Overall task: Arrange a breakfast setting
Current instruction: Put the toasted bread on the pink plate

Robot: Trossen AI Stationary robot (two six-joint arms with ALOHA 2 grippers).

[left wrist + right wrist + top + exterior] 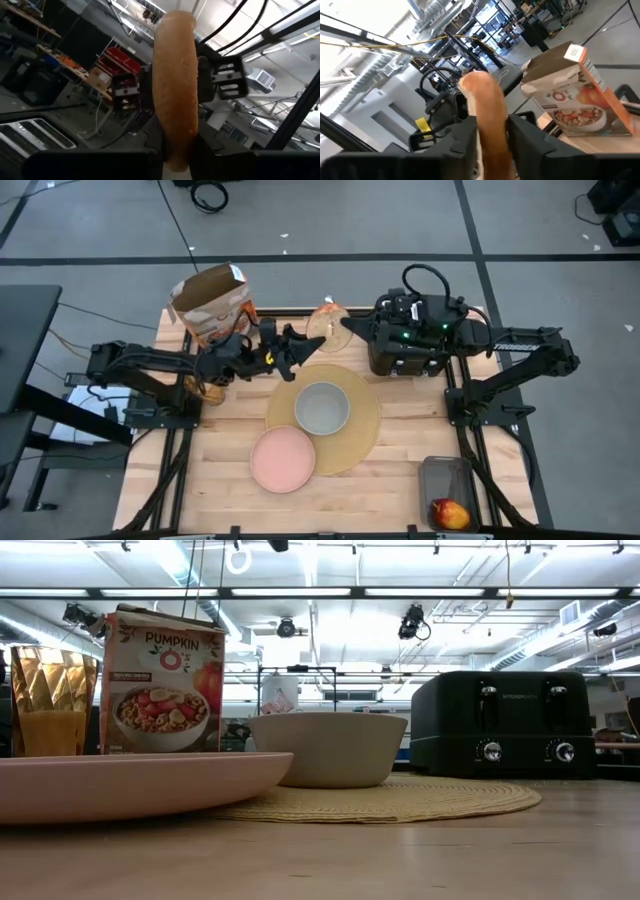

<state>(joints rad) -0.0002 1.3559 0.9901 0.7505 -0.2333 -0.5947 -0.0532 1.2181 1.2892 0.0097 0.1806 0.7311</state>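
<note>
A toast slice (325, 320) is held in the air between my two grippers, above the table's far middle, just beyond the round tan placemat (365, 430). My left gripper (316, 340) reaches it from the left and my right gripper (338, 326) from the right; the left is shut on it and the right is opening. The grey bowl (322, 408) stands on the placemat. The pink plate (283, 458) lies at the mat's near left edge. The amber tumbler (50, 700) stands at the left under my left arm. The red apple (450, 513) lies at the near right. The spoon is out of view. My left gripper pinches the toast's two flat faces between its two fingers, at the slice's edge nearest it (175, 147). The fingers come about level from the table's left. The toast is held with a flat face up, clear of the table. My right gripper is letting go of the toast's two flat faces with its two fingers, at the opposite edge (492, 147). The fingers come about level from the table's right. The slice reaches out past the fingertips toward my left gripper.
The black toaster (405, 350) stands at the far right under my right arm. The orange cereal box (212, 305) stands open at the far left. A grey tray (445, 478) lies at the near right, with the apple in it.
</note>
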